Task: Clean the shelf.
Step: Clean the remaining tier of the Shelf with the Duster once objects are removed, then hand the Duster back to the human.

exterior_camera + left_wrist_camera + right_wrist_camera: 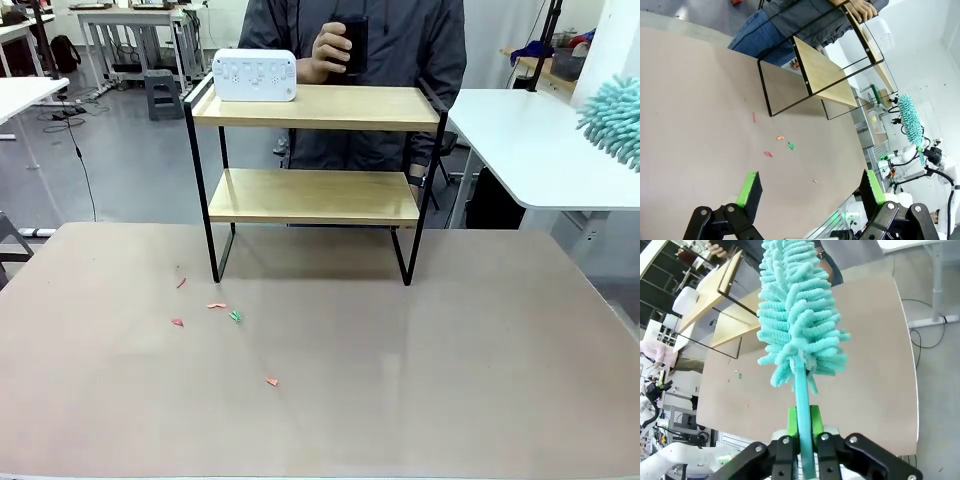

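Two boards, a thin black frame, four legs: that's the shelf [330, 107]. It stands upright on the far half of the desk [400, 390], roughly mid-width in the front view. The lower board looks bare. The top one has a white box-like gadget [255, 75] sitting at its left end.

A person stands right behind the shelf, with one hand [328, 52] up at chest height holding something dark [355, 40]. Can't tell what it is.

The right claw [804, 415] is clenched on the handle of a fluffy teal duster [797, 305], green pads pinching the stick from both sides and the fuzzy head pointing away from the wrist. In the front view the duster head pokes in at the right edge, up in the air and well apart from the shelf.

The left claw [811, 172] is released, fingers spread wide with nothing between them, hanging above the desk on the robot's side.

There's also a handful of tiny red, orange and green scraps [216, 305] scattered on the desk, in front of the shelf's left legs and trailing toward the near side. None of them touch the frame.
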You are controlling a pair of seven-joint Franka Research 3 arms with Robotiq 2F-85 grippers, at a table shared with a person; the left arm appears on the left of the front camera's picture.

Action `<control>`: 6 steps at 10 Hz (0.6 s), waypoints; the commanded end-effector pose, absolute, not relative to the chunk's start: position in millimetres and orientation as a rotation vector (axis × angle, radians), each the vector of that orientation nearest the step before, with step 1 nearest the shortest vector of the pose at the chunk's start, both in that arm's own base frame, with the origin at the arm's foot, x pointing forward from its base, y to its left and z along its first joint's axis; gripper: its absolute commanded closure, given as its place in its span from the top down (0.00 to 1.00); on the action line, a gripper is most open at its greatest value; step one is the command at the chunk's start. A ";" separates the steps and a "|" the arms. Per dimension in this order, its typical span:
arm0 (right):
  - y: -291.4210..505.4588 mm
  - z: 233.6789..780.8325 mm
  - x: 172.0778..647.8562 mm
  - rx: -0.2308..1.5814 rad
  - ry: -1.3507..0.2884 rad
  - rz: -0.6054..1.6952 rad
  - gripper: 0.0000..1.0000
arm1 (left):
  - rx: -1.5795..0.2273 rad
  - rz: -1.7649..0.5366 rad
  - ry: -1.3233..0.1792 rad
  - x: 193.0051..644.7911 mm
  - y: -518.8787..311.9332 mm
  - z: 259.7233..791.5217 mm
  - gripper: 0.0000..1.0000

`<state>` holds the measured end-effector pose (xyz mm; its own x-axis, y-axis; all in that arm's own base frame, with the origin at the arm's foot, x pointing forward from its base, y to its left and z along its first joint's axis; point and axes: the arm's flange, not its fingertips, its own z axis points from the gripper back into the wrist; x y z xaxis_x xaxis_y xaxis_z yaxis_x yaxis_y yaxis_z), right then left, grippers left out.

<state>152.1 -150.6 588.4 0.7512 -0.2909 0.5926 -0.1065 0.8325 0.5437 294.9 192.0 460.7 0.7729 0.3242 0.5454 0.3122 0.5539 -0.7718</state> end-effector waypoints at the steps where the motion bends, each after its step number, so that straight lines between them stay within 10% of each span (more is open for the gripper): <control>1: -151.1 586.9 150.3 0.590 -0.720 -0.108 0.13 | -1.019 0.000 -0.747 295.4 190.6 461.0 1.00; 6: -151.1 586.9 150.3 0.590 -0.720 -0.108 0.13 | -1.019 0.000 -0.747 295.4 190.6 461.0 1.00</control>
<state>151.7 -149.5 588.8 0.7516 -0.2854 0.5947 -0.1155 0.8307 0.5446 294.9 192.0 460.7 0.7729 0.3242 0.5454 0.3122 0.5540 -0.7718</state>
